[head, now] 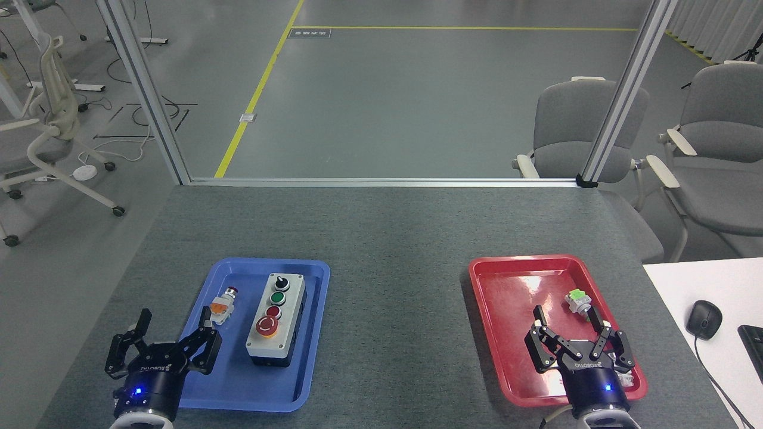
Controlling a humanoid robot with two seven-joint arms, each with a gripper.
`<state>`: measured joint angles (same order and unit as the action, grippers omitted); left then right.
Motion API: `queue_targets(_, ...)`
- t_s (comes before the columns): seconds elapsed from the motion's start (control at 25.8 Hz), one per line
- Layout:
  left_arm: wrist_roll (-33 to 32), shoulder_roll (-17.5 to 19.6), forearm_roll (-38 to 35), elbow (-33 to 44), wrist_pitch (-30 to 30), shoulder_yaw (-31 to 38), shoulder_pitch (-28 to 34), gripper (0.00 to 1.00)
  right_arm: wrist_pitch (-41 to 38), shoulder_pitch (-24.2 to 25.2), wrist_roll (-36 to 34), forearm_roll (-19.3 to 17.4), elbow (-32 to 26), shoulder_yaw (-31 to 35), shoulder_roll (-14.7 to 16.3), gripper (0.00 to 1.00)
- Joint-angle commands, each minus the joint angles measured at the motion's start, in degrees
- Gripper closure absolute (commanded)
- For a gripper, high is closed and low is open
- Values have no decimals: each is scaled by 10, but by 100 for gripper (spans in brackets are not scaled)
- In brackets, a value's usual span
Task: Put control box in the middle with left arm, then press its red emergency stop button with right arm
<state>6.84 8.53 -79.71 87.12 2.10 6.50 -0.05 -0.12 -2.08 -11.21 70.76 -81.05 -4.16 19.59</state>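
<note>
The control box (276, 320), light grey on a black base, lies in the blue tray (310, 345) at the left. Along its top run a black knob, a green button, a small red button and the big red emergency stop button (266, 326) nearest me. My left gripper (174, 329) stands open at the tray's near-left corner, left of the box and apart from it. My right gripper (568, 325) stands open over the red tray (506, 298) at the right, with nothing between its fingers.
A small white-and-orange push-button part (223, 305) lies in the blue tray left of the box. A small white-and-green part (577, 301) lies in the red tray. Grey tabletop (396, 298) separates the trays. A white desk with a mouse (703, 319) adjoins at the right.
</note>
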Motion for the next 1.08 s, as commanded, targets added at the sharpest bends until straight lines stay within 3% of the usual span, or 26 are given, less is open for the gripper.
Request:
queue_targets(0.0,3,0,0,1,1,2,1,1,6,-4,5,-4,2,-1,2,1)
queue_targets(0.15,15,-1,0,6,7,3,5,1,40,-5,6,-13,3,-3,0,1)
queue_targets(0.5,12,-7,1,31,8,-1,13,1,25,-8,8,-14,6,-7,15,1)
queue_targets(1.04,12,-19,-1,30,9,-5,7,1,-23,6,-3,-10,3,-5,-11,2)
